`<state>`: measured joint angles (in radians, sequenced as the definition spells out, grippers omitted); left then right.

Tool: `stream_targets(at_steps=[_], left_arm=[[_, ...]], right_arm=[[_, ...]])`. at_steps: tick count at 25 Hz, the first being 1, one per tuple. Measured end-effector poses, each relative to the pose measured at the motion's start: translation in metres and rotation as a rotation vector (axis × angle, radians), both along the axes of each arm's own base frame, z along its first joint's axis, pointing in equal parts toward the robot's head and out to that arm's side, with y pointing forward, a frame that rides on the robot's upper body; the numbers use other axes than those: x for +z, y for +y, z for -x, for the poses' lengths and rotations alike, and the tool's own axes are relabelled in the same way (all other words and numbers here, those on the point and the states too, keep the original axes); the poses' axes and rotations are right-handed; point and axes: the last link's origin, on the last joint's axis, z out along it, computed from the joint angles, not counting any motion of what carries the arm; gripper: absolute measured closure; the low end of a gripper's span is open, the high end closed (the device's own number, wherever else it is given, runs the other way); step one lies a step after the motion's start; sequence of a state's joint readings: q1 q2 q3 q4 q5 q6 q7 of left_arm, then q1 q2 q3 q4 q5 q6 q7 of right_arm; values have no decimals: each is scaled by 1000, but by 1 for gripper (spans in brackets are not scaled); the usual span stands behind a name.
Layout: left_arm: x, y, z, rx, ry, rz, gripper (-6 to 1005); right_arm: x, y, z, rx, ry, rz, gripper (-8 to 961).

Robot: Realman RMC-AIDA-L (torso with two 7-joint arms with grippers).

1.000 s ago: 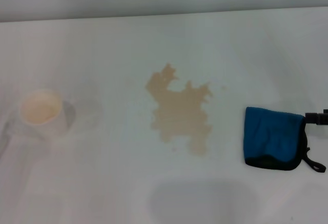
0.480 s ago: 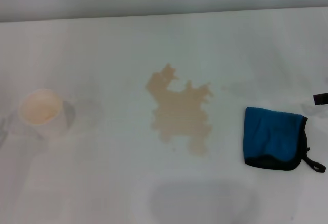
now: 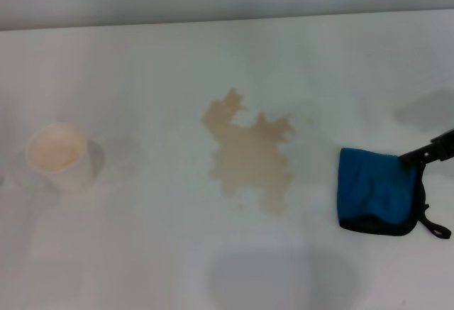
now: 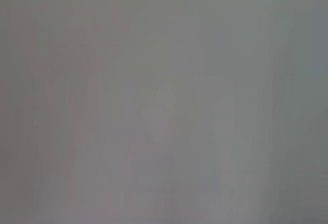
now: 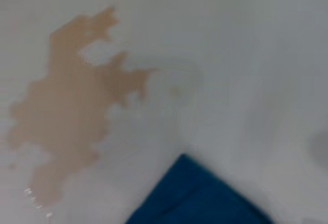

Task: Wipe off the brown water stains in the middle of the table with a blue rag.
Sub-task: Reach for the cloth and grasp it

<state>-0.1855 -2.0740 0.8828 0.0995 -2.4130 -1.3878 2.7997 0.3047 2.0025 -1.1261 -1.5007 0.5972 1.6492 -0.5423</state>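
The brown water stains (image 3: 248,155) lie as a tan, lobed splotch in the middle of the white table (image 3: 213,54). The blue rag (image 3: 377,191), folded, with black trim and a loop strap, lies flat to the right of the stains. A dark part of my right gripper (image 3: 418,154) reaches in from the right edge and sits at the rag's far right corner. The right wrist view shows the stains (image 5: 72,106) and a corner of the rag (image 5: 200,196). The left gripper is out of view, and the left wrist view shows only plain grey.
A pale paper cup (image 3: 58,154) stands upright at the left of the table. The table's far edge (image 3: 227,20) runs across the back. A grey shadow (image 3: 277,278) lies on the table near the front.
The dark tip of my right gripper drew back to the right edge, then came in again slanted, at the rag's far right corner. The rag, stains and cup have not moved.
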Motion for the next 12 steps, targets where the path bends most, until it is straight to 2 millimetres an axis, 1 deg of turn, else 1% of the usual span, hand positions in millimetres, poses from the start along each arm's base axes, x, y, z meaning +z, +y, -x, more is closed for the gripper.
stream_targets(at_steps=[3, 6, 9, 12], left_arm=[[1, 2, 0, -1, 0, -7, 107], [2, 3, -1, -4, 0, -9, 107], [3, 4, -1, -4, -1, -13, 108], [3, 5, -2, -8, 0, -15, 108]], right_arm=[[-8, 0, 10, 0, -14, 31, 99], [-17, 0, 14, 6, -37, 49, 98], [-25, 2, 14, 19, -55, 58, 103], [-30, 4, 8, 13, -115, 60, 119]])
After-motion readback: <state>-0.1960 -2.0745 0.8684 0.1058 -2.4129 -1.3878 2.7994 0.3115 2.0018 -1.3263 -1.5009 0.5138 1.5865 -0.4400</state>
